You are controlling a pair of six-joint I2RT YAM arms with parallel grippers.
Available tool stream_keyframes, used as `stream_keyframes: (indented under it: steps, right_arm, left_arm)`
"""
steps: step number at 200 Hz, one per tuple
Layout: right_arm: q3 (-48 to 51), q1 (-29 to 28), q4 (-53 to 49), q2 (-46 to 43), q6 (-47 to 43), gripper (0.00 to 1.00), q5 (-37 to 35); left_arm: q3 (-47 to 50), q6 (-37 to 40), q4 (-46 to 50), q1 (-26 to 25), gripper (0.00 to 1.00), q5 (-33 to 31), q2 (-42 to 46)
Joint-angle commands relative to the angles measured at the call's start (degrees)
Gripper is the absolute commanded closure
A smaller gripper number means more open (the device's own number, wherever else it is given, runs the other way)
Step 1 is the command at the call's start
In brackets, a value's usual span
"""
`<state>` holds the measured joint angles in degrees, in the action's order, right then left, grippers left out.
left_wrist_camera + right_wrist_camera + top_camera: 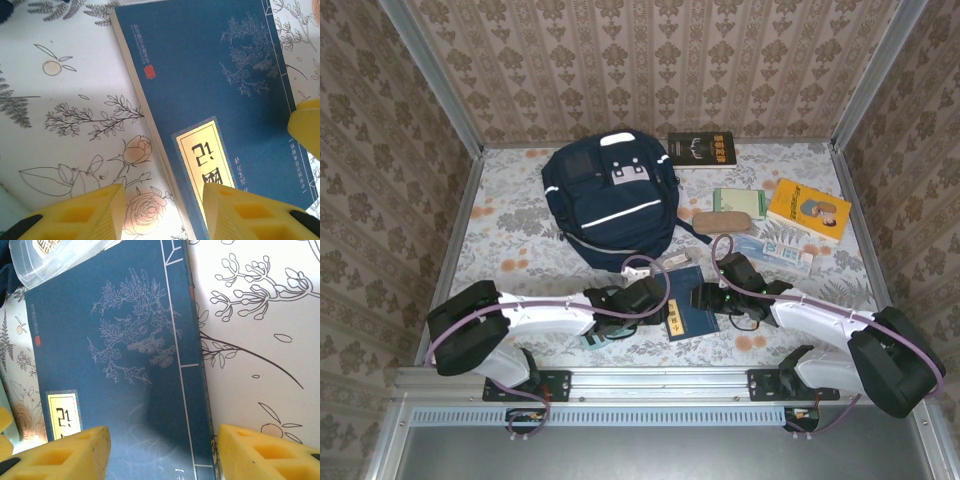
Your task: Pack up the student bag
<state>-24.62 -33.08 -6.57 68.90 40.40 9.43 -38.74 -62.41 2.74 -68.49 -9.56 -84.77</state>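
**Two open grippers at a blue book – the bag lies behind it**

Overhead view: the student bag (610,200), navy with white stripes, lies flat on the flowered table (510,250) in the upper centre of the frame. I cannot tell from here whether its zip is open. In the lower centre lies a blue book (688,316) with a yellow title label. The left gripper (655,300) sits at its left side and the right gripper (715,300) at its right side.

Left wrist view: my left gripper (162,212) has its yellow fingers (85,215) spread apart, grasping nothing. One finger is over the tablecloth and the other over the cover, so the book's long edge runs between them.

Right wrist view: my right gripper (162,452) is likewise released. The book's opposite edge lies just inside the right-hand finger (265,455). A clear plastic case (55,257) overlaps the book's corner at the upper left.

As I judge it, the step is lifting this book. The book lies flat, so a finger has to get under an edge. I would drop one pad onto the cloth right against the edge and close slowly – a quick close may simply push the book away. The other gripper can brace the far side. I would watch the plastic case, which could be dragged along.
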Motion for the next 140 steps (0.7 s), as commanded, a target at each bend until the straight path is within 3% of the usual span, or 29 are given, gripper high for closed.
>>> stream_keyframes:
  steps: [1, 59, 95, 140]
  right_arm:
    - [0.7, -0.39, -0.25, -0.35, -0.85, 0.4, -0.9]
    - [0.41, -0.86, -0.39, 0.81, -1.05, 0.4, -1.61]
    - [-1.09, -0.93, -1.14, 3.6, -1.99, 0.4, -2.36]
    - [0.03, -1.12, 6.25, 6.71, -1.32, 0.41, 6.74]
  left_arm:
    - [0.6, -3.75, -5.64, 0.37, 0.54, 2.58, -2.44]
    - [-0.11, -5.04, -6.36, 2.08, 0.63, 3.42, -7.76]
    - [0.15, -4.75, -5.56, 2.98, 0.77, 3.45, -9.07]
    - [1.54, -5.04, -8.73, 3.61, 0.86, 4.88, -11.12]
